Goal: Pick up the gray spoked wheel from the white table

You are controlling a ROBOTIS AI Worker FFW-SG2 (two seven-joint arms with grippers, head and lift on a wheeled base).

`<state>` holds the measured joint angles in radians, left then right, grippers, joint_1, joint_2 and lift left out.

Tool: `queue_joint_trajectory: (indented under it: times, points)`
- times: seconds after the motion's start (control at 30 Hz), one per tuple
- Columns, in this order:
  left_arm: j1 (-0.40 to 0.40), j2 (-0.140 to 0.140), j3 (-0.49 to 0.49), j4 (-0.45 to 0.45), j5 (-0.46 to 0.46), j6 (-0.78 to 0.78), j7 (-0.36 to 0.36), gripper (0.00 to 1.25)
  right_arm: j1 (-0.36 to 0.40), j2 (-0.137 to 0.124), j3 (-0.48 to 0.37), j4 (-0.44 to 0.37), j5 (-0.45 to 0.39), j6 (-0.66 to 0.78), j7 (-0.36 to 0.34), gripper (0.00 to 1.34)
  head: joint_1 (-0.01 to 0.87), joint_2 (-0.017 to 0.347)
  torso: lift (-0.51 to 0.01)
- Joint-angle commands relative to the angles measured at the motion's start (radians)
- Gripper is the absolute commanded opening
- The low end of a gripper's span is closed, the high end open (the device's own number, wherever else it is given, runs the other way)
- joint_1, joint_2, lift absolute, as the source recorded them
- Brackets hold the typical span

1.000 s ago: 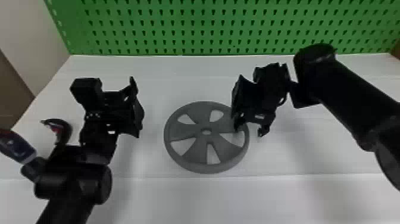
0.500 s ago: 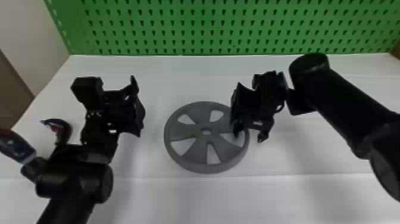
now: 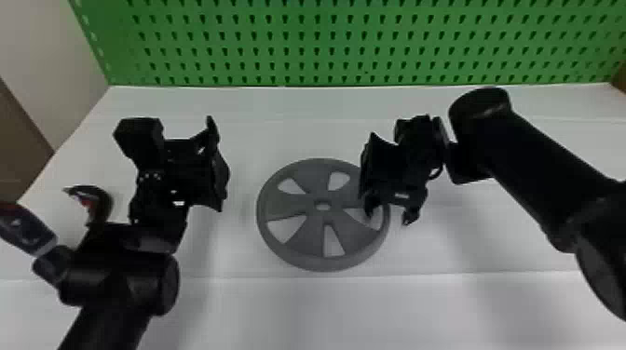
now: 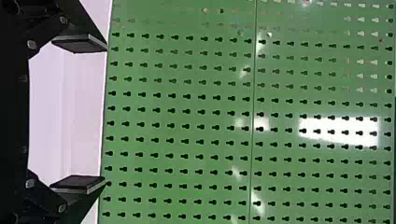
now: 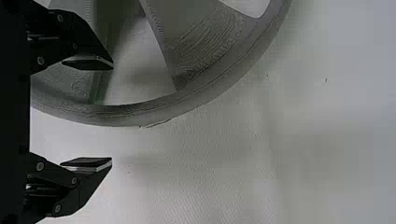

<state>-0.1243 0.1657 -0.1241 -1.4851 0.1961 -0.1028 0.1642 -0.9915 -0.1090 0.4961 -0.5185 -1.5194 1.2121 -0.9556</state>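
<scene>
Wheel [image 3: 298, 205] lies flat on the table [image 3: 302, 307], the right gripper [image 3: 390, 216] at its right edge with fingers wide apart, one above it and one outside it, gripping nothing, while the left gripper [image 3: 216, 165], also spread and empty, is off its left side, facing the pegboard [image 3: 354, 43].

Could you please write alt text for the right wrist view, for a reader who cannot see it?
Open right hand at the edge of a gray spoked wheel on a white table, one finger over the wheel, the other outside it.
</scene>
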Motion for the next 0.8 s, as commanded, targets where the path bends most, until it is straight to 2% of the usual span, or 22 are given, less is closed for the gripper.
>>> queue_joint_trajectory:
  times: [0.0, 0.47, 0.77]
  points:
    - [0.000, 0.000, 0.000, 0.000, 0.000, 0.000, 0.001, 0.98, -0.001, -0.001, 0.009, 0.000, -0.001, 0.001, 0.000, 0.82, 0.806, 0.044, -0.098]
    - [-0.003, 0.000, -0.005, 0.000, 0.000, 0.000, 0.001, 0.98, 0.001, -0.001, 0.010, 0.005, -0.016, 0.004, 0.001, 0.81, 0.806, 0.044, -0.098]
    - [-0.005, 0.000, -0.005, 0.000, -0.001, 0.000, 0.001, 0.98, -0.001, -0.001, 0.019, 0.005, -0.018, 0.006, 0.001, 0.62, 0.806, 0.044, -0.098]
